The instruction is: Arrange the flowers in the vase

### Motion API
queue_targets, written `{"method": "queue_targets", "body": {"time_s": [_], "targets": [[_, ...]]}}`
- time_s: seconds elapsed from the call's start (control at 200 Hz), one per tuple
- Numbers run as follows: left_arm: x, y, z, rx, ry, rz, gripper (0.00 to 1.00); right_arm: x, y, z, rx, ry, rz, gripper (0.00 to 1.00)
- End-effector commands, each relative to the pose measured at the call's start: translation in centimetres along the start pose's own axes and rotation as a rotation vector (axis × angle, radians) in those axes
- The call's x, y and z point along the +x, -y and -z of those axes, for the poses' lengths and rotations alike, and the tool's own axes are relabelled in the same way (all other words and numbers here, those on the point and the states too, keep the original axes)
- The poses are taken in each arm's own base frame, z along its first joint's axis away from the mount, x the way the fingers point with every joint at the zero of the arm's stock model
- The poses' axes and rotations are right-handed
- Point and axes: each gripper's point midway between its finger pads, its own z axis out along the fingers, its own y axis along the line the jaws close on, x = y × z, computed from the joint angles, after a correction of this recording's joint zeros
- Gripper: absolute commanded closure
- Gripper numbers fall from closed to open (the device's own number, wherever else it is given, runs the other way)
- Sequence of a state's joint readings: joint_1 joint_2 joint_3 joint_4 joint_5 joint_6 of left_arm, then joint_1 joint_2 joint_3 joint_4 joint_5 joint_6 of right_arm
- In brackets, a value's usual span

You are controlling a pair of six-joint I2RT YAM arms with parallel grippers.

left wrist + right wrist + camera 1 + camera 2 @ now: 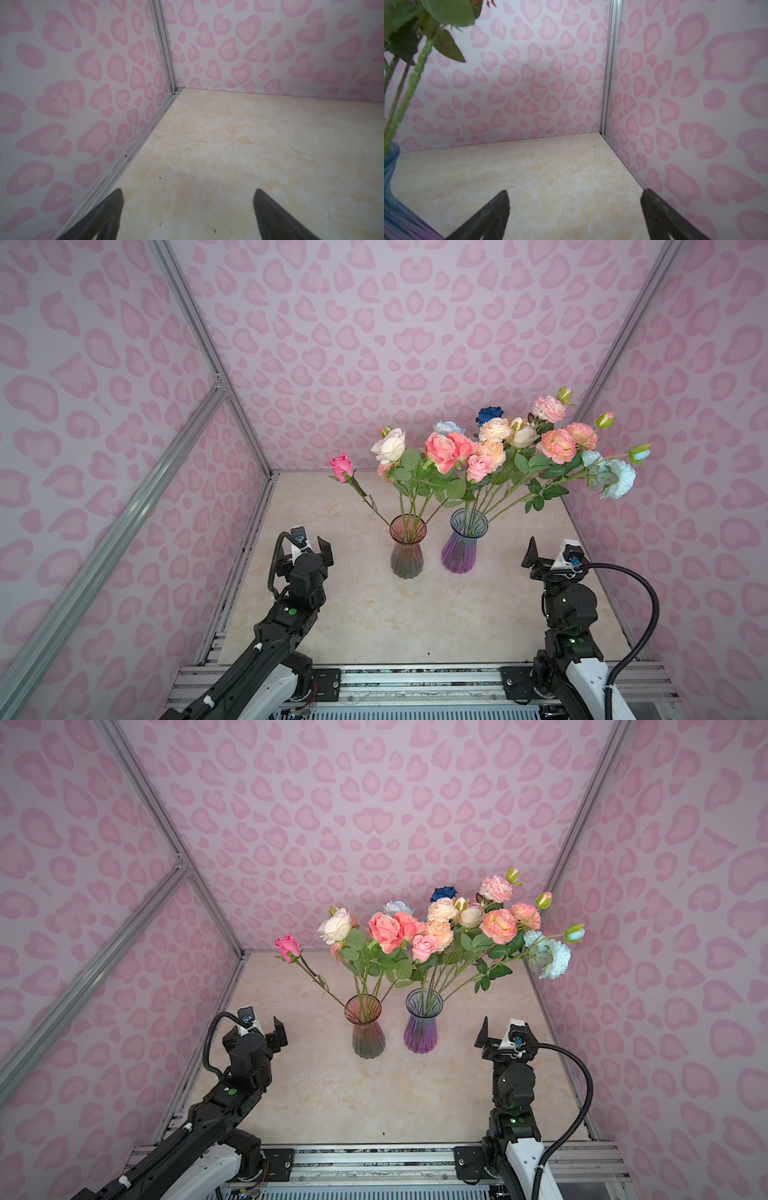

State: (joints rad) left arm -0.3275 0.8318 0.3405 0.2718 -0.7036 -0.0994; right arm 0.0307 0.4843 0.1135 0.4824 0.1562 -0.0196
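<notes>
All the flowers (441, 452) stand in two glass vases near the middle of the marbled table (374, 614): a red-to-grey vase (408, 549) whose magenta rose (342, 466) leans toward 10 o'clock, and, just at its 3 o'clock, a blue-to-purple vase (462, 547) whose pale blue blooms (621, 479) reach toward 2 o'clock. The left gripper (188, 193) hovers at the vases' 9 o'clock and the right gripper (575, 193) at their 3 o'clock, both apart from them, jaws spread wide and empty.

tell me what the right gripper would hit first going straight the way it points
For the right gripper the way looks free: bare tabletop ahead, then likely the back wall near the corner. The blue-purple vase stands aside.
</notes>
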Motion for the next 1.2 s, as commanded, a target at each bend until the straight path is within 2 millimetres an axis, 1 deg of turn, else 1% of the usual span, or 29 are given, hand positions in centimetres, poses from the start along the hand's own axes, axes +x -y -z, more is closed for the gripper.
{"method": "queue_targets", "body": {"time_s": [0.0,0.085,0.14,0.165,0.215,0.285,0.365,0.435,0.515,0.545,0.58,0.645,0.72,0.765,0.77,0.79,0.795,0.815,0.835,0.9,1.0,1.1,1.195], "targets": [[-2.2,0.1,-1.4,0.031,0.136,0.112,0.02,-0.7,0.0,-0.8,0.007,0.038,0.022,0.01],[-1.1,0.2,-3.0,0.047,0.136,0.111,0.02,1.0,-0.3,-1.6,-0.003,-0.01,0.043,0.01],[-0.3,0.7,-4.0,0.066,0.118,0.094,0.02,2.2,0.0,-2.1,0.015,-0.029,0.03,0.01],[0.0,0.8,-4.5,0.069,0.111,0.088,0.02,2.7,-0.1,-2.3,0.013,-0.037,0.026,0.01],[0.7,1.7,-5.2,0.098,0.091,0.039,0.02,3.8,-0.1,-2.9,0.013,-0.062,0.008,0.01],[1.4,2.2,-6.0,0.114,0.08,0.012,0.02,5.1,-0.4,-3.6,0.012,-0.086,-0.012,0.01],[2.1,1.8,-7.1,0.114,0.069,0.033,0.02,6.2,-0.7,-4.4,0.003,-0.107,-0.013,0.01],[3.1,1.7,-8.2,0.136,0.039,0.058,0.02,7.0,-0.5,-5.0,0.027,-0.123,-0.03,0.01],[4.1,2.2,-9.3,0.174,0.015,0.068,0.02,8.3,-0.7,-6.0,0.032,-0.156,-0.035,0.01],[4.5,2.1,-9.3,0.185,0.002,0.071,0.02,8.6,-0.8,-6.3,0.031,-0.157,-0.036,0.01],[4.3,1.9,-9.3,0.184,0.002,0.082,0.02,8.9,-0.7,-6.6,0.038,-0.153,-0.044,0.01],[4.4,1.8,-9.4,0.182,-0.005,0.084,0.02,10.1,-0.8,-6.9,0.042,-0.178,-0.042,0.0],[4.4,1.9,-9.5,0.183,-0.003,0.084,0.02,10.0,-0.9,-7.9,0.045,-0.156,-0.035,0.0],[4.4,1.8,-9.5,0.182,-0.004,0.084,0.02,10.6,-1.1,-8.7,0.051,-0.218,-0.028,0.0],[4.5,1.8,-9.5,0.182,-0.004,0.084,0.02,10.4,-1.1,-8.9,0.053,-0.214,-0.03,0.0],[4.4,1.8,-9.5,0.183,-0.003,0.084,0.02,11.0,-1.1,-9.3,0.057,-0.268,-0.021,0.0],[4.4,1.8,-9.5,0.183,-0.004,0.084,0.02,10.7,-1.2,-9.5,0.058,-0.266,-0.022,0.0],[4.4,1.8,-9.5,0.183,-0.003,0.084,0.02,11.7,-1.2,-9.8,0.064,-0.331,-0.011,0.0],[4.4,1.8,-9.5,0.182,-0.003,0.083,0.02,11.8,-1.4,-10.1,0.059,-0.337,-0.001,0.0],[4.4,1.8,-9.5,0.183,-0.003,0.083,0.02,11.3,-1.7,-10.0,0.073,-0.275,0.023,0.0],[4.4,1.8,-9.5,0.182,-0.003,0.083,0.02,11.8,-1.7,-10.1,0.078,-0.342,0.033,0.0],[4.5,1.8,-9.5,0.182,-0.004,0.083,0.02,11.4,-2.0,-10.0,0.067,-0.295,0.037,0.0],[4.4,1.8,-9.5,0.183,-0.003,0.083,0.02,11.5,-2.0,-10.0,0.068,-0.306,0.04,0.0]]}}
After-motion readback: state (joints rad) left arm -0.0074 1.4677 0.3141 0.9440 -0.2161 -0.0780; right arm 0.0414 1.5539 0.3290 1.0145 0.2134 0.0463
